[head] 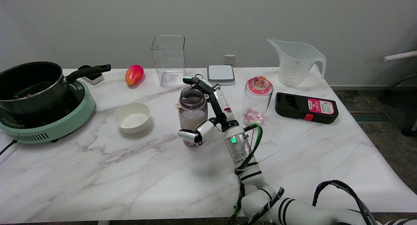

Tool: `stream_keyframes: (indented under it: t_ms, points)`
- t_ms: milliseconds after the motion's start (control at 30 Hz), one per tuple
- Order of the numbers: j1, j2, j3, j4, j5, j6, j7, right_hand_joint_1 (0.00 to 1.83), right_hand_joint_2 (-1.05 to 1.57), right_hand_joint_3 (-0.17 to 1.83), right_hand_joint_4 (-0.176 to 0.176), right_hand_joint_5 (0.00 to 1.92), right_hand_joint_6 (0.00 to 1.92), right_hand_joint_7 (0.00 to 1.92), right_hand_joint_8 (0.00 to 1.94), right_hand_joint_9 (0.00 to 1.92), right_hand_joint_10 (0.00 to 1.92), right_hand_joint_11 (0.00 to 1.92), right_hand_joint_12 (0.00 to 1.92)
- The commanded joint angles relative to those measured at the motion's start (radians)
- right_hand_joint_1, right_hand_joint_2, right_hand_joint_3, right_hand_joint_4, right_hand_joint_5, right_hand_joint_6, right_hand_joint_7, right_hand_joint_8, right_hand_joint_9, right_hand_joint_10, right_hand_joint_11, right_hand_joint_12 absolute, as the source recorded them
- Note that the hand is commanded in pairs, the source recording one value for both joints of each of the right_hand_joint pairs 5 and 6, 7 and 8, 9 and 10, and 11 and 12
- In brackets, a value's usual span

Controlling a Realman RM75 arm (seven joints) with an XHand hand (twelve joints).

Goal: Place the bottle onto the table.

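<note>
While bottle [193,115] is standing upright, long axis vertical, right hand [208,115] is flanking its right side, fingers spread, grip unclear.

The marble tabletop [97,172] carries a black pot [31,83] on a green cooker [62,124], a white bowl [132,117], a mango [134,74], a clear container [168,60], a lidded jar [257,100] and a measuring jug [295,62].

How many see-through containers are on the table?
4: the open bottle by the robot hand, the lidded jar, the tall box and the measuring jug behind.
</note>
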Motion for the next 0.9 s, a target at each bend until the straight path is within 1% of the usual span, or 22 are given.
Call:
stream_keyframes:
  t_ms: [33, 133, 200, 300, 367, 500, 633, 833, 900]
  points:
    - [-0.020, 0.045, -0.002, 0.060, -0.001, -0.028, 0.005, 1.28, -0.35, 1.13, 0.000, 0.49, 0.49, 0.81, 0.81, 0.67, 0.67, 0.79, 0.79]
    - [-0.032, 0.074, 0.001, 0.110, -0.001, -0.066, 0.006, 1.28, -0.45, 1.20, 0.000, 0.46, 0.46, 0.66, 0.66, 0.61, 0.61, 0.73, 0.73]
    - [-0.040, 0.101, 0.005, 0.148, 0.001, -0.095, 0.006, 1.27, -0.54, 1.24, 0.000, 0.36, 0.36, 0.53, 0.53, 0.55, 0.55, 0.67, 0.67]
    - [-0.044, 0.123, 0.005, 0.176, 0.003, -0.114, 0.006, 1.27, -0.62, 1.23, 0.000, 0.23, 0.23, 0.44, 0.44, 0.49, 0.49, 0.62, 0.62]
    - [-0.044, 0.127, 0.005, 0.179, 0.006, -0.116, 0.006, 1.27, -0.63, 1.23, 0.000, 0.18, 0.18, 0.38, 0.38, 0.45, 0.45, 0.59, 0.59]
    - [-0.046, 0.138, 0.014, 0.194, 0.007, -0.117, 0.002, 1.27, -0.64, 1.21, 0.000, 0.14, 0.14, 0.30, 0.30, 0.42, 0.42, 0.56, 0.56]
    - [-0.046, 0.166, 0.028, 0.246, 0.007, -0.144, 0.000, 1.27, -0.67, 1.16, 0.000, 0.11, 0.11, 0.28, 0.28, 0.40, 0.40, 0.54, 0.54]
    - [-0.051, 0.254, 0.055, 0.364, 0.007, -0.245, 0.000, 1.28, -0.69, 1.17, 0.000, 0.08, 0.08, 0.27, 0.27, 0.38, 0.38, 0.52, 0.52]
    - [-0.060, 0.288, 0.068, 0.400, 0.007, -0.272, -0.002, 1.28, -0.70, 1.17, 0.000, 0.07, 0.07, 0.27, 0.27, 0.37, 0.37, 0.49, 0.49]
